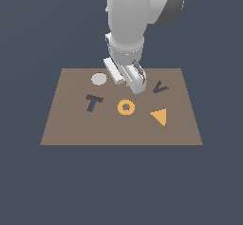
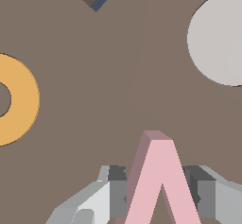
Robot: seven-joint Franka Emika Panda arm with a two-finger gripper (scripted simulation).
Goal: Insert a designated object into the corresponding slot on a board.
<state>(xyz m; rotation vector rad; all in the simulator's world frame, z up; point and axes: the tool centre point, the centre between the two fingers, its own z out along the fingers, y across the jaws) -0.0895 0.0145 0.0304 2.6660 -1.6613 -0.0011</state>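
My gripper (image 2: 160,194) is clamping the pale-pink V piece (image 2: 158,180) between both fingers, low over the board (image 1: 71,124). The navy V slot (image 1: 160,88) is sitting empty, just off to my tool's side toward the exterior view's right. Grasp looking done; carrying across, aligning and seating the piece are remaining

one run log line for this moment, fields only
phase: at pickup | gripper: fingers astride pink V piece, closure unclear | piece: on board between grey disc and V slot | slot: empty
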